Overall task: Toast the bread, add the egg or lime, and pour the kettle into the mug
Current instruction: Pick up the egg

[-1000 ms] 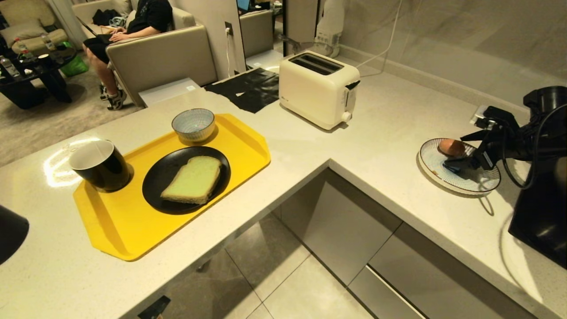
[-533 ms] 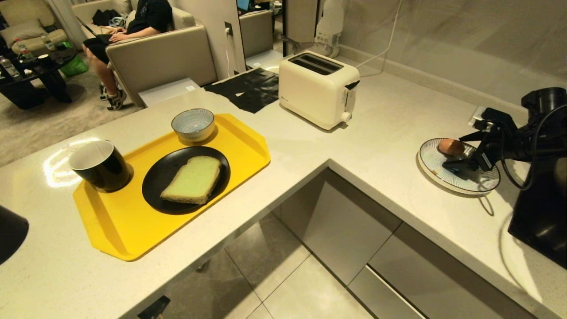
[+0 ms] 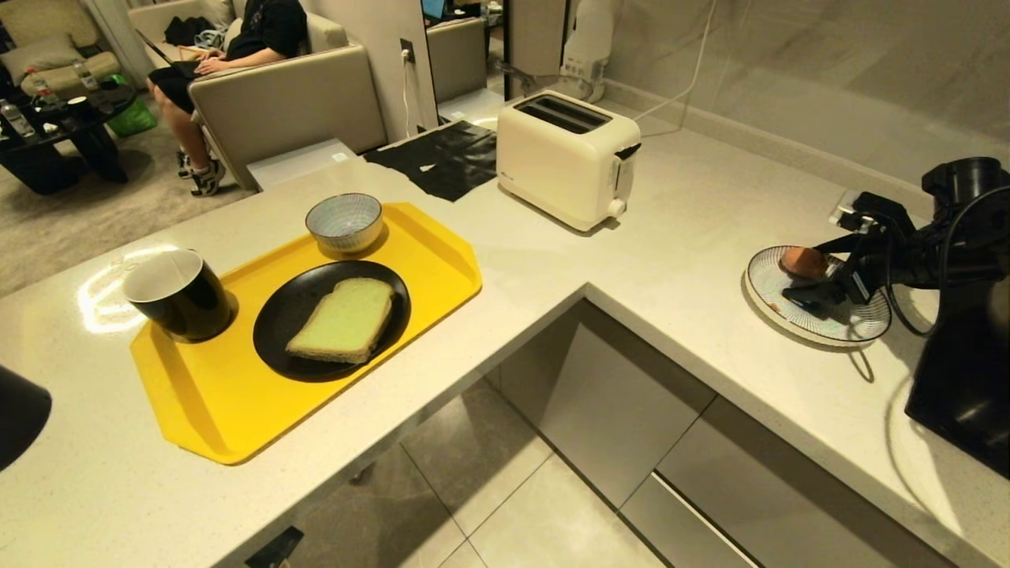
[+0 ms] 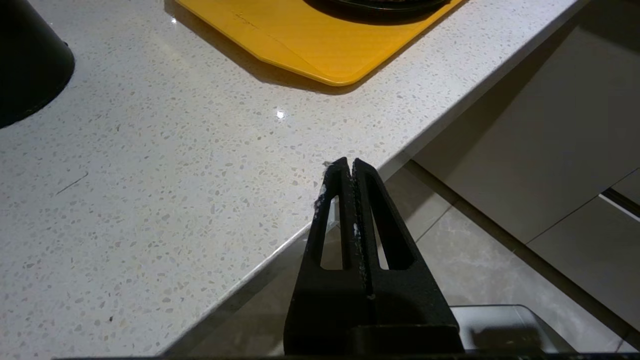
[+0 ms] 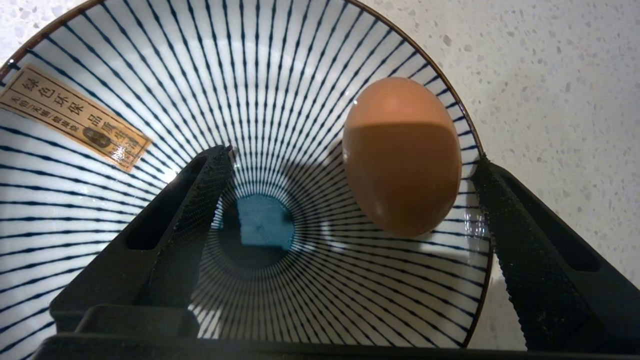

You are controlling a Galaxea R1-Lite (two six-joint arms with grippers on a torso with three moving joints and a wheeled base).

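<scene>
Black right gripper (image 5: 350, 165) wide-spread astride egg (image 5: 401, 156)

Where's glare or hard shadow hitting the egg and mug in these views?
Right wrist view: a sharp shadow edge cuts across the smooth orange-brown egg, top lit, lower part dark; the open right hand shades the centre of the blue-and-white striped plate. Head view: bright glare patch on the speckled white countertop beside the glossy black mug. Left wrist view: even light, only a small specular dot.
</scene>
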